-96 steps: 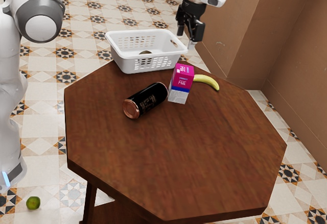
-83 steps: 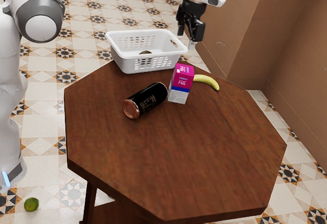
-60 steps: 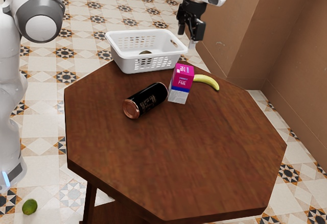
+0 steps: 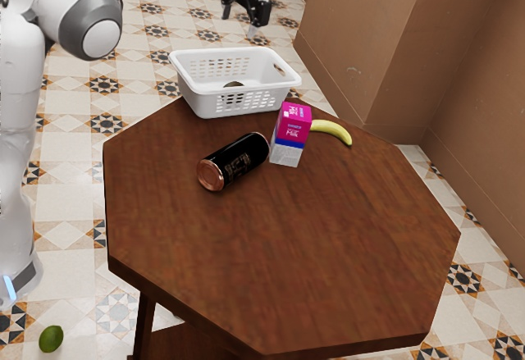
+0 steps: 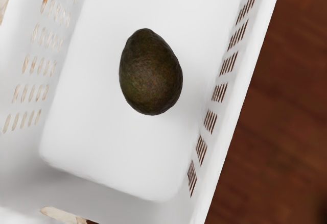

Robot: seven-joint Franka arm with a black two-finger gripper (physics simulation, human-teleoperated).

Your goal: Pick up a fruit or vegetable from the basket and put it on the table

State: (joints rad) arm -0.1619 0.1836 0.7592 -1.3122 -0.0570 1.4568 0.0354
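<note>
White and slotted, the basket point(image 4: 197, 96) is set near the edge of the brown wooden table point(image 4: 279, 245), and the dark avocado point(image 5: 150, 73) is contained inside it. In the wrist view the whole egg-shaped outline of the avocado is seen from above, resting on the basket's smooth floor between the two long slotted walls, apart from both; in the exterior view it is largely masked by the near wall, and a small dark part is visible. The gripper point(image 4: 239, 24) is shown in the exterior view raised beyond the basket's far rim, its two fingers spread wide apart. The surroundings are given by the exterior view: a black can point(image 4: 236, 161) with a copper-coloured end is laid on its side on the table, just beside an upright milk carton point(image 4: 291, 134) in magenta, blue and pale grey. One end of a yellow banana point(image 4: 332, 130) is hidden behind the carton. A green lime point(image 4: 51, 339) is found on the tiled floor point(image 4: 74, 253), near the base of the arm point(image 4: 20, 130), at the exterior view's lower left. Table wood is also seen in the wrist view, beyond one long wall.
</note>
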